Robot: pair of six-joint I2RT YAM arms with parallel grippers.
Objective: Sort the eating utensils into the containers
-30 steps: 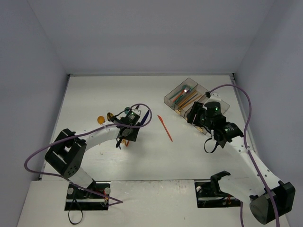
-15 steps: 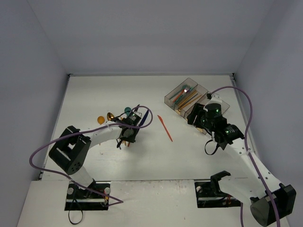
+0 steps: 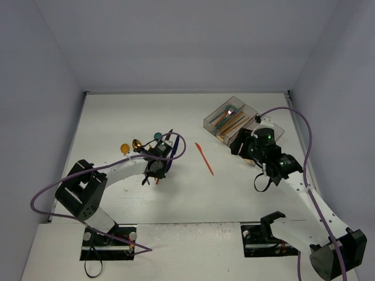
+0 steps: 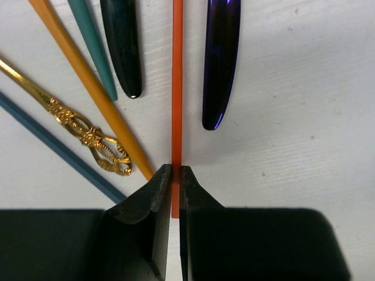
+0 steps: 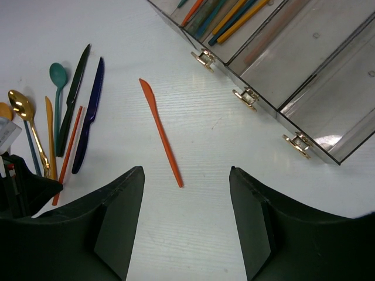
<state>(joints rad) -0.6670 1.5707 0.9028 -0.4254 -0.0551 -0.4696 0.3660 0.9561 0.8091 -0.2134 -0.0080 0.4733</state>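
Since the left gripper (image 4: 174, 175) is pinched shut on the tail end of the thin orange utensil (image 4: 177, 88) left of the tabletop's (image 3: 117, 117) centre, I expect this light, slick, bendy plastic to swivel, so I'd rather grip mid-handle, while the right gripper (image 5: 186, 175) gapes with nothing in it.

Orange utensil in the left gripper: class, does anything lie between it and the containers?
Yes. A lone orange knife lies flat between the held orange utensil and the containers, where the right gripper hangs open. A lifted carry probably clears the knife.

Loose utensils (image 5: 160, 132), part-filled containers (image 5: 310, 52)
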